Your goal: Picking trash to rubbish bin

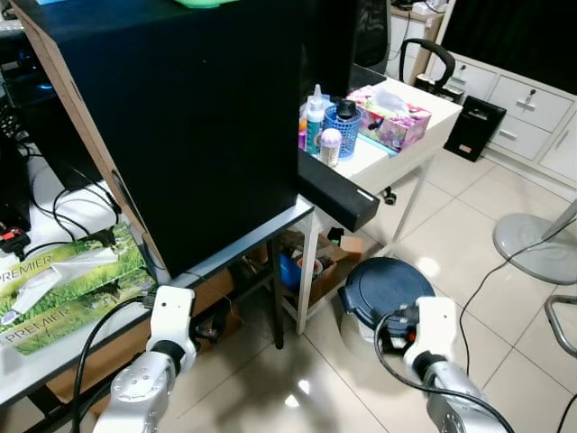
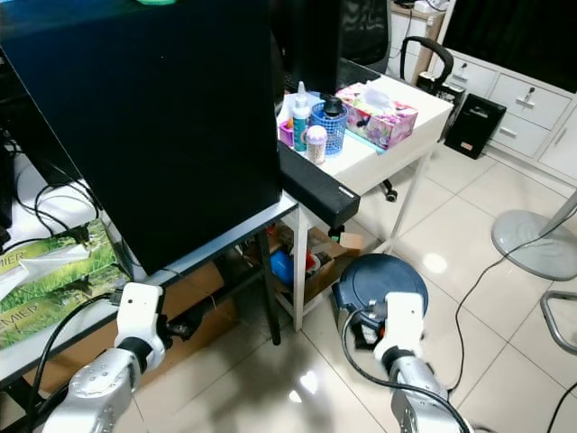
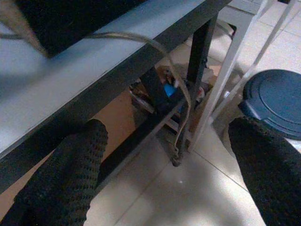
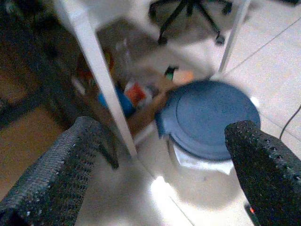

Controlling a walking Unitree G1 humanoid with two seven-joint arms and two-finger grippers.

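Hovering at about table-top height above the glossy tiled floor [image 1: 505, 271], the robot's left gripper [image 3: 174, 174] and right gripper [image 4: 160, 165] both hold their black fingers spread wide with nothing between them. The left arm sits near the grey desk edge [image 3: 94, 61] on the left; the right arm sits just near of the round bin with the dark blue lid [image 1: 389, 287], which stands on the floor to the right of the white table leg [image 4: 96, 66].

Just beyond the leg, under the white side table [image 1: 397, 149], an open brown cardboard box [image 1: 329, 262] holds a blurred jumble of small blue, red and orange items [image 4: 131, 94]; whether these are the trash cannot be told. They look light and crushable, likely wrappers or small containers, so a gentle pinch across a narrow side would probably serve. The bin's lid is shut and looks stiff and smooth; its raised rim seems the likeliest place to catch it.

Farther back, a large black panel [image 1: 189, 117] stands on the desk, with a green printed carton [image 1: 63, 289] at the left. On the white table stand a blue mesh cup [image 1: 343, 126], small bottles [image 1: 315, 117] and a floral tissue box [image 1: 392, 117].
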